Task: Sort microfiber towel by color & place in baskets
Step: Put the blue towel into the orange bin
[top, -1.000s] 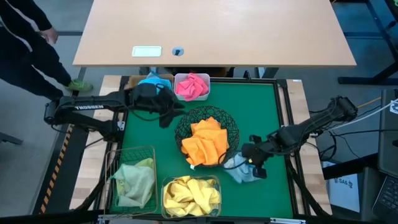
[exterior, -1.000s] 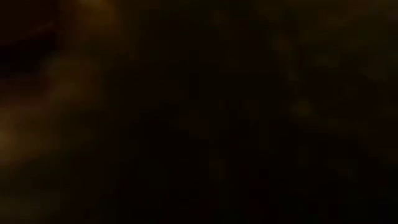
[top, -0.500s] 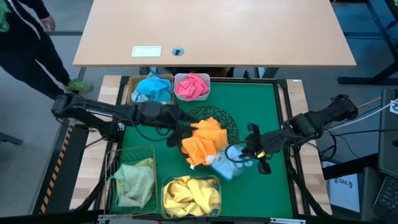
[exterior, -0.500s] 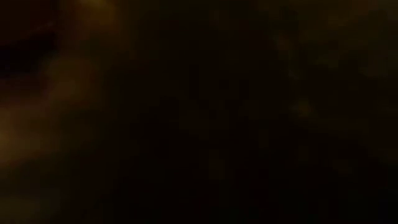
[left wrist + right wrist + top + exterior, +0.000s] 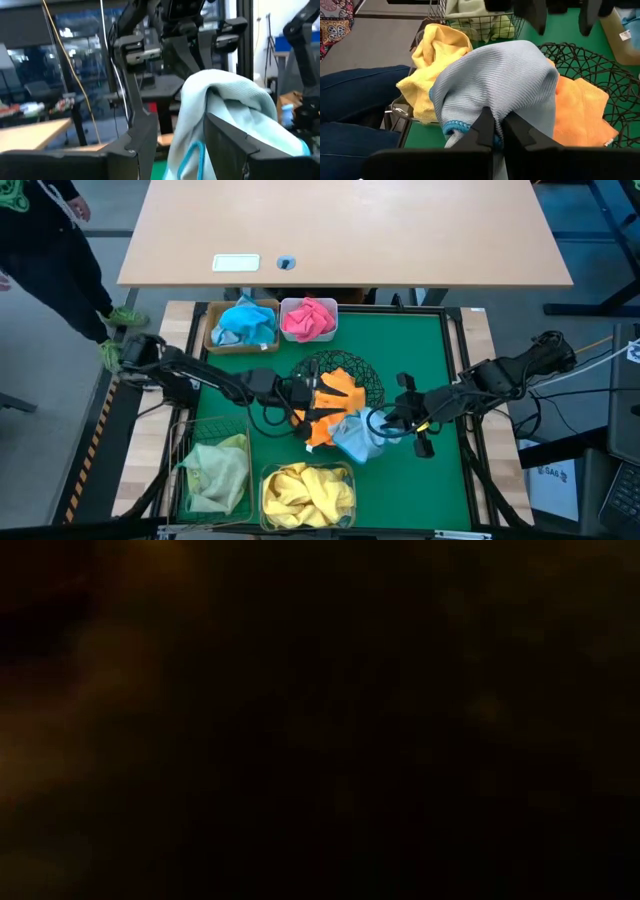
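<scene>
Your right gripper [image 5: 498, 131] clamped on pale blue ribbed microfiber towel [image 5: 352, 436], raised for handover; left gripper [image 5: 318, 402], fingers apart, reaches toward it (over round black wire bowl [image 5: 366, 376]).

A green mat [image 5: 420, 350] covers the table, carrying five baskets [image 5: 308, 495] of towels.

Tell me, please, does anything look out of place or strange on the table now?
Yes. A light blue towel is lifted over the green mat, pinched by the right gripper beside the black wire bowl of orange towels, not with the blue towels in the tan tray. The left gripper reaches toward it. The low view is almost black.
</scene>
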